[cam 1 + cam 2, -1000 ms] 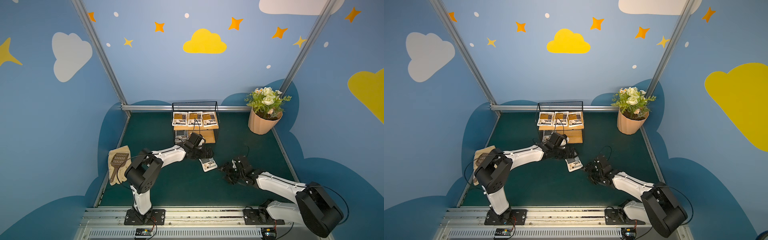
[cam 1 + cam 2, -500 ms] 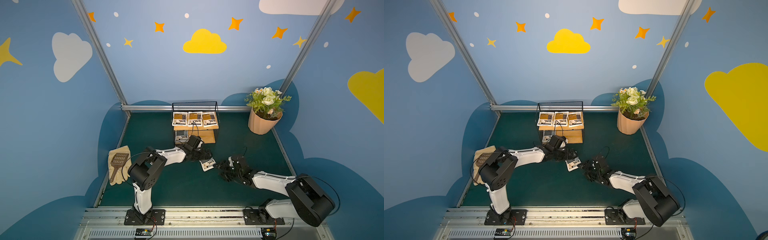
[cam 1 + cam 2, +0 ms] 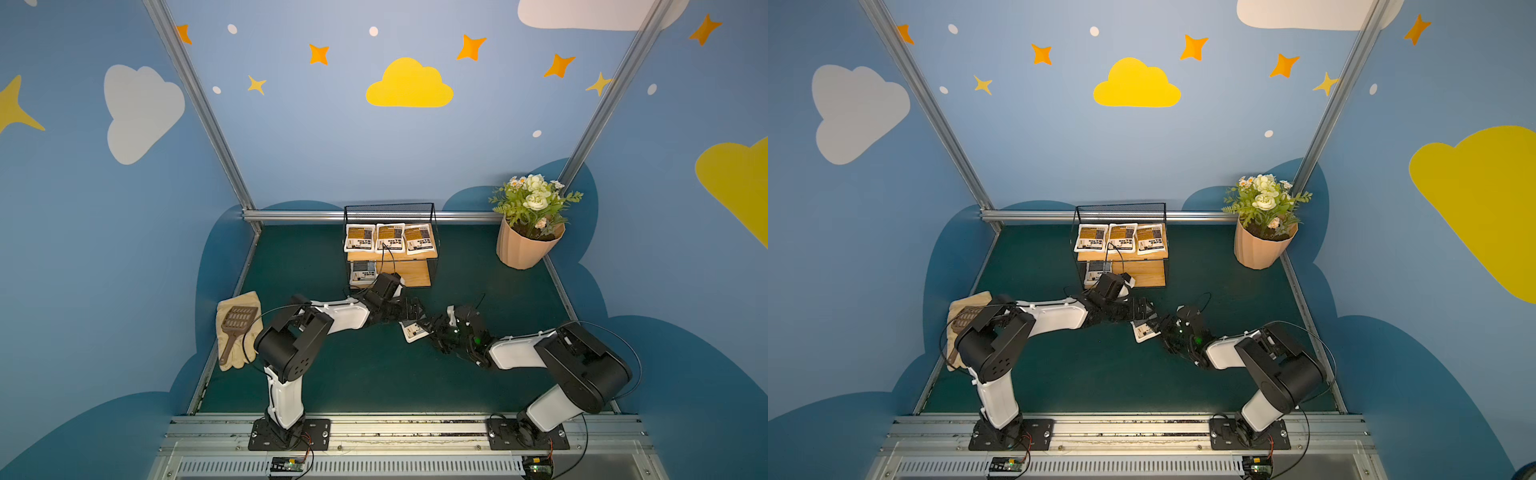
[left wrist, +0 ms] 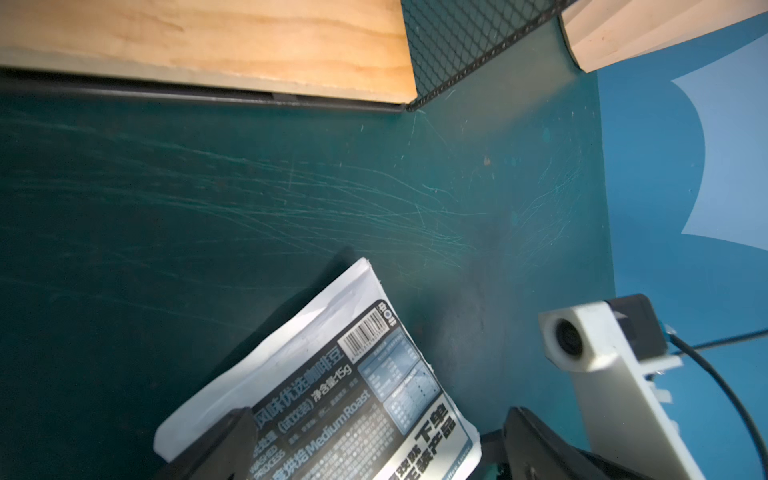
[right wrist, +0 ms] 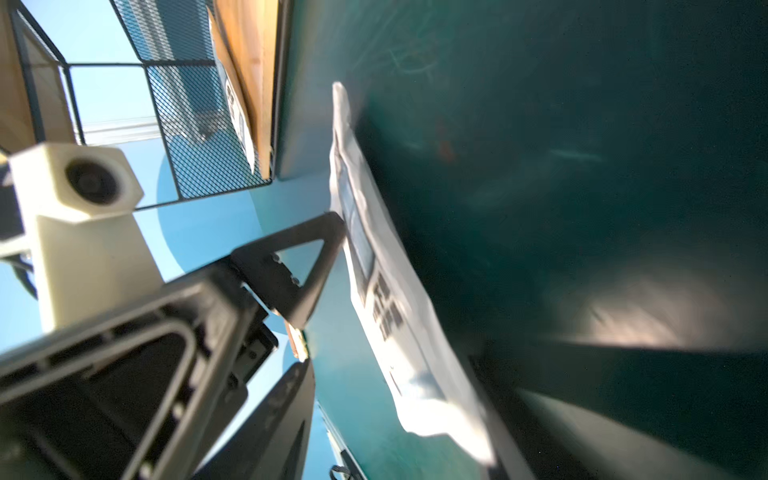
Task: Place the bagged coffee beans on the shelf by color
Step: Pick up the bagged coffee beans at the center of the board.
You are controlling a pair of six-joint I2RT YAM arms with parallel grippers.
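Blue walls painted with clouds and stars are ringing the dark green table mat [image 3: 332, 374] as I am watching from the remote console. At twelve o'clock, the small black-wire shelf [image 3: 415, 274] with two pale wooden boards is carrying three white pouches with orange-yellow labels [image 3: 390, 237] side by side on its upper board. One white pouch with a grey-blue label [image 3: 362, 272] is lying at the nine o'clock end of the lower board. A second grey-blue-labelled white pouch [image 3: 411, 331] is sitting near the mat's centre, between both grippers. The left gripper [image 3: 415, 311] is standing wide apart astride it, one fingertip [image 5: 328, 232] touching its printed face. The right gripper [image 3: 432, 328] is sitting at the pouch's four o'clock end; I cannot tell whether it is pinching.
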